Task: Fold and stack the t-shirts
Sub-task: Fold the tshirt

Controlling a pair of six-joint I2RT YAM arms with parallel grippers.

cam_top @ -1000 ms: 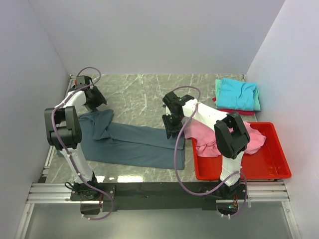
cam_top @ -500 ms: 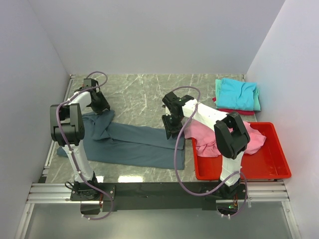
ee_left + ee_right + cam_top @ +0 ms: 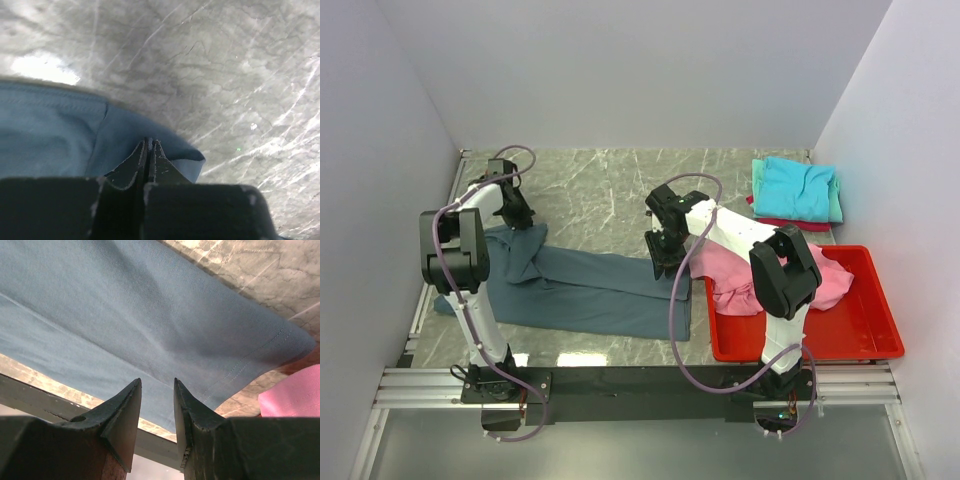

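The slate blue-grey t-shirt (image 3: 590, 290) lies stretched in a long strip across the marble table (image 3: 610, 185). My left gripper (image 3: 517, 222) is down at its bunched far-left end. In the left wrist view that gripper (image 3: 150, 141) is shut, with a thin fold of the shirt's edge (image 3: 50, 130) pinched between the tips. My right gripper (image 3: 660, 268) hovers over the shirt's right end. It (image 3: 157, 381) stands open above the cloth (image 3: 140, 315) with nothing between its fingers. A pink t-shirt (image 3: 740, 275) spills over the bin's left edge and shows at the right wrist view's corner (image 3: 295, 395).
A red plastic bin (image 3: 860, 335) sits at the near right, holding the pink t-shirt. At the far right a folded stack has a turquoise t-shirt (image 3: 795, 188) on top, then mint, with red (image 3: 790, 224) peeking out below. White walls close in on three sides.
My left gripper moved down onto the shirt's far-left end and closed from open to shut on the cloth. The right arm stayed almost still.
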